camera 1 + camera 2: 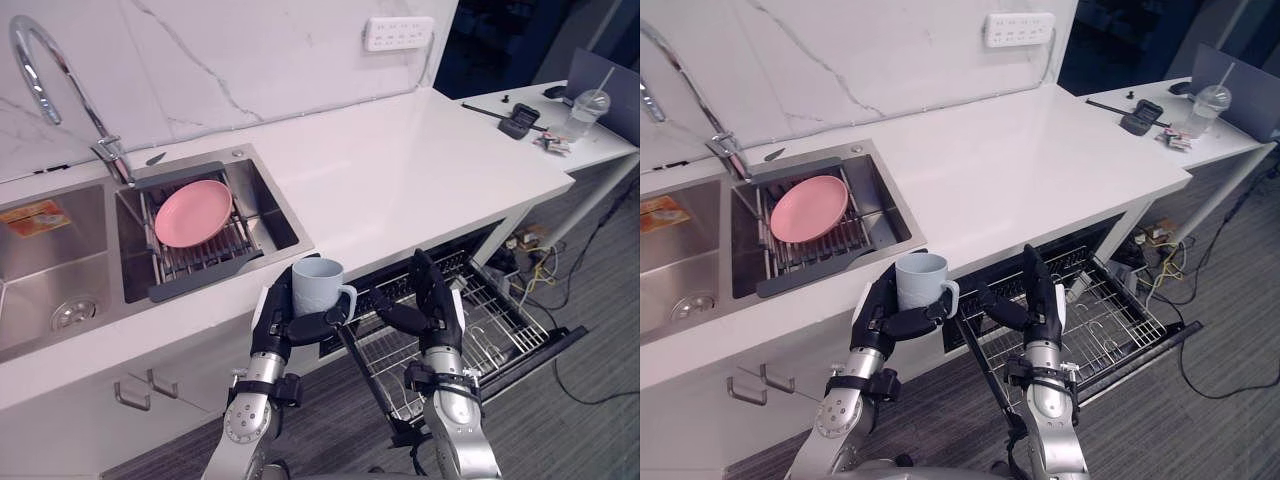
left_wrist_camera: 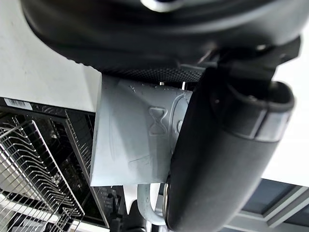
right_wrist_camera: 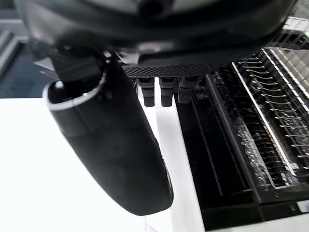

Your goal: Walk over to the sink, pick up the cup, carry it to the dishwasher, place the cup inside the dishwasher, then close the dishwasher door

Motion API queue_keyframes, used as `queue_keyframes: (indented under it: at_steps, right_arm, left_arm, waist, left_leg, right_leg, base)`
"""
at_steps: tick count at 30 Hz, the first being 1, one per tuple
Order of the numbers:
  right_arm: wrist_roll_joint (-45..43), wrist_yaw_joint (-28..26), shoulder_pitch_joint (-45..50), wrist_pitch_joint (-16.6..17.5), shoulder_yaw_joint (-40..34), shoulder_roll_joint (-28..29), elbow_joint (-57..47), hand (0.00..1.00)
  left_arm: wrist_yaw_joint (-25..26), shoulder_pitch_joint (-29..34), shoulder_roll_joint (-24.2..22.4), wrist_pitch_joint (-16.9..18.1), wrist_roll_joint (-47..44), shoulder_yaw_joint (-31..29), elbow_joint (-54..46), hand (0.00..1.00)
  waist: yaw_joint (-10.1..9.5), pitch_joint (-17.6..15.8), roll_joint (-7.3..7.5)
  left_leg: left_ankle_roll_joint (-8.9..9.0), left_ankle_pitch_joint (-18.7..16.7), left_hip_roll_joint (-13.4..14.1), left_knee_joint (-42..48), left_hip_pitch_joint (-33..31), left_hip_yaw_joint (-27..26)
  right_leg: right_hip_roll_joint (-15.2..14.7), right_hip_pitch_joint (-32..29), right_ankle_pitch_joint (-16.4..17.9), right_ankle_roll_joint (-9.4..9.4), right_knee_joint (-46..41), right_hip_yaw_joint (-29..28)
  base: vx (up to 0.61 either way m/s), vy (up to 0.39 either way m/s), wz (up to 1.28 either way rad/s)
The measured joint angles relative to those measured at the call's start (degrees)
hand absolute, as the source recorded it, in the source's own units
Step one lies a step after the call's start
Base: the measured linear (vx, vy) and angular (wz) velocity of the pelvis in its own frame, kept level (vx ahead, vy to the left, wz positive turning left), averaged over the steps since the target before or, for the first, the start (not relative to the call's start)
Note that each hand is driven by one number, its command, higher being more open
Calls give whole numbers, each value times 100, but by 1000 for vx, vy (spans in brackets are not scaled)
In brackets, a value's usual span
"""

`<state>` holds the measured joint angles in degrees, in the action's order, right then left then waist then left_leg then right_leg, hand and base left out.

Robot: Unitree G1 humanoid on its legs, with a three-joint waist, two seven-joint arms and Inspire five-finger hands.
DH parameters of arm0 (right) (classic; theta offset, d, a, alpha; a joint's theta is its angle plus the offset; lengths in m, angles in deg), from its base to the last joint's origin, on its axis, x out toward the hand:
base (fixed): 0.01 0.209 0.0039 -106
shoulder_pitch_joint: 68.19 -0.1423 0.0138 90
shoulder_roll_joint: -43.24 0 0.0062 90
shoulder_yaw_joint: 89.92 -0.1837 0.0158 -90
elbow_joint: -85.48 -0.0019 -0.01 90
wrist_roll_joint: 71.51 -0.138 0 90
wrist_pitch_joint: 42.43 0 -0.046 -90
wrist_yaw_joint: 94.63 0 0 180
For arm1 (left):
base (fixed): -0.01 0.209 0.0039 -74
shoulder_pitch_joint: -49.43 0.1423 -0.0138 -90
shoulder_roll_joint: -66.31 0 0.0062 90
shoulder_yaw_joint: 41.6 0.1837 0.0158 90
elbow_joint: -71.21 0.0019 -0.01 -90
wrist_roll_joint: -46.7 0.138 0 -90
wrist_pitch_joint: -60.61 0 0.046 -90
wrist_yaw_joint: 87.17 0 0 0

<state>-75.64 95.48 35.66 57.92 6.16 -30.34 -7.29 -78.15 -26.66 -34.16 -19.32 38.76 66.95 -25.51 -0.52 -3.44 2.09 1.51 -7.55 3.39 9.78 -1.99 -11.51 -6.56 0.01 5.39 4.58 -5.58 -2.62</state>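
Left eye view: cup (image 1: 316, 283) upright in left hand (image 1: 271, 322), handle rightward.

My left hand (image 2: 227, 159) curls round the pale cup (image 2: 130, 140), thumb across its side; beyond it are the dishwasher rack (image 2: 31, 166) and the white bench (image 2: 38, 72).

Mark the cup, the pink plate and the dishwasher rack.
cup (image 1: 316, 288), left eye view, on its side wall.
plate (image 1: 193, 212), left eye view, on its centre.
rack (image 1: 500, 322), left eye view, on its wire floor.
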Motion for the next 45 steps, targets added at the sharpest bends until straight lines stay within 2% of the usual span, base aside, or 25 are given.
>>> queue_keyframes:
  at_steps: [6, 11, 16, 21, 33, 45]
  right_arm:
    - [-194, -275, 285, 4, 268, -21, -270, 90]
    - [-650, -500, 243, 69, 369, -155, -574, 90]
    - [-1043, -665, 181, 120, 466, -285, -757, 90]
    - [-1235, -810, 2, 121, 662, -430, -759, 90]
    - [-1717, -916, -381, 121, 939, -512, -831, 90]
    - [-1887, -904, -513, 128, 1126, -513, -831, 90]
  left_arm:
    - [211, -283, 27, -96, 36, -102, 0, 30]
    - [449, -1286, 146, -32, 118, -744, 20, 30]
    - [621, -1656, 251, 77, 118, -985, 268, 30]
    - [625, -1743, 240, 68, 121, -904, 698, 30]
    - [592, -1912, 222, 61, 246, -676, 713, 30]
    - [407, -1913, 14, 61, 252, -94, 713, 30]
  waist:
    - [56, 106, -2]
    - [192, 225, -4]
    - [252, 268, -29]
    - [321, 272, -37]
    - [341, 289, -71]
    - [318, 382, -236]
  left_leg:
    - [-17, 10, -12, -96, 215, -268]
    - [-19, 9, -22, -81, 266, -374]
    - [-27, 8, -38, -77, 266, -351]
    - [-29, 9, -39, -77, 265, -377]
    - [-34, 6, -37, -116, 248, -358]
    - [-56, 32, -43, -182, 201, -288]
  right_leg:
    - [-4, 40, -82, 64, 51, -276]
    - [3, 12, -162, 96, 90, -455]
    - [5, -10, -275, 129, 209, -586]
    - [6, -25, -304, 144, 234, -633]
    - [28, -98, -351, 141, 263, -737]
    - [25, -103, -354, 139, 286, -656]
  base:
    - [-38, 27, -25]
    - [-57, 14, -16]
    - [-30, 7, -14]
    - [-18, -3, -5]
    - [-2, -6, -5]
    - [2, -4, 2]
